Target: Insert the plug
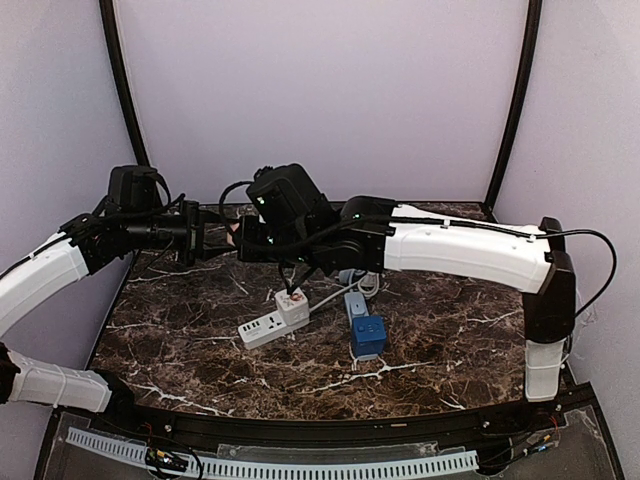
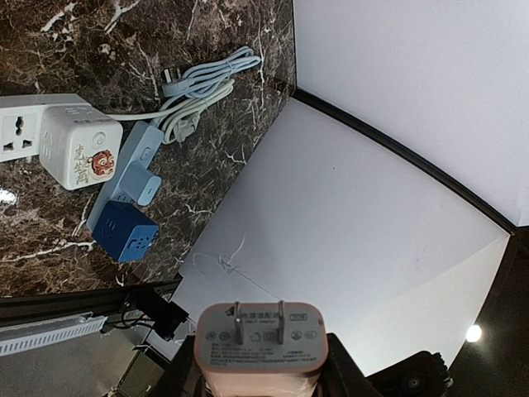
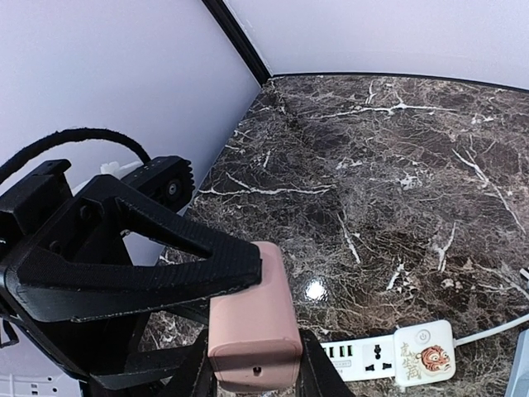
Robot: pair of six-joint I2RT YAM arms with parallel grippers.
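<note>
Your left gripper [image 2: 260, 379] and right gripper [image 3: 253, 368] are both closed on the pink plug [image 1: 232, 232] — held in mid-air just left of centre, prongs bare — with the white power strip [image 1: 270, 321] lying nearer, rightward.

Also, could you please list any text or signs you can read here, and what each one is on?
On the white cube on the strip: a power sign, and Chinese characters beside a tiger picture, too blurred to quote.
On the plug, pronged face: fine print, too small to read.
Nothing else is legible.
</note>
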